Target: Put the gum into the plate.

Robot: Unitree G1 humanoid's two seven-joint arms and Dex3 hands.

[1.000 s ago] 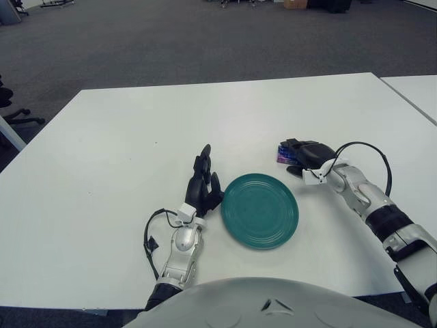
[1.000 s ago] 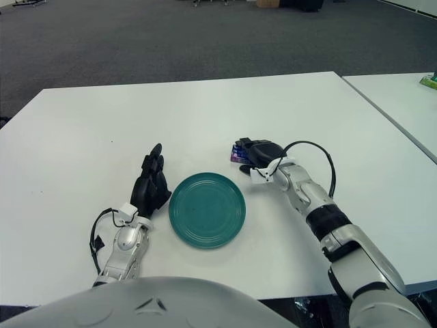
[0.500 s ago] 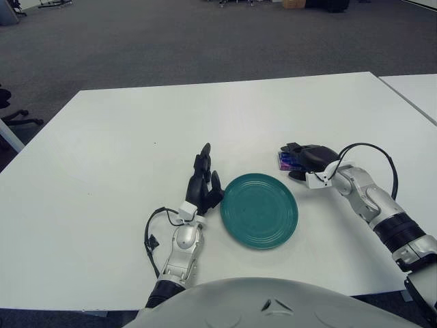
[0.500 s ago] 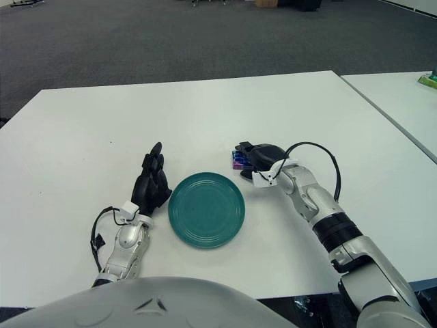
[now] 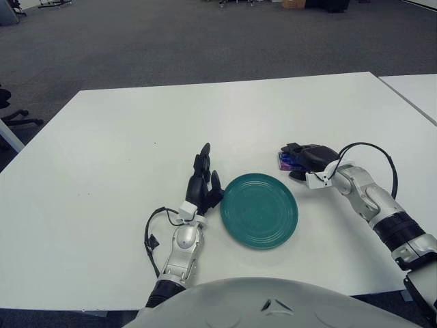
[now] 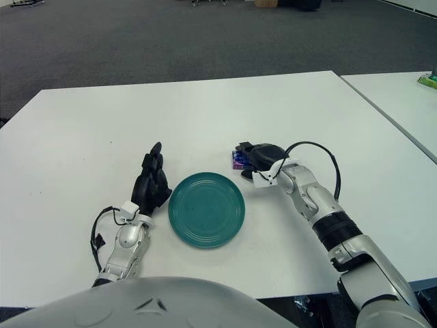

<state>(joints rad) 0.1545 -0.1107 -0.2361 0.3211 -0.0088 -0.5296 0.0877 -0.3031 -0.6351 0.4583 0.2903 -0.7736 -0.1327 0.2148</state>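
Note:
A purple and blue gum pack [image 5: 285,161] lies on the white table [image 5: 123,137], just right of and behind the teal plate [image 5: 259,210]. My right hand [image 5: 304,157] lies over the pack, its dark fingers open around it, low at the table surface. The pack's left end shows from under the fingers; the rest is hidden. My left hand [image 5: 203,181] is held above the table by the plate's left rim, fingers extended and holding nothing. The plate is empty.
A second white table [image 6: 403,102] stands to the right, across a narrow gap, with a small green object [image 6: 429,81] on it. Grey carpet lies beyond the table's far edge.
My right hand with the gum pack has shifted slightly, staying low just right of the plate. The left hand has not moved.

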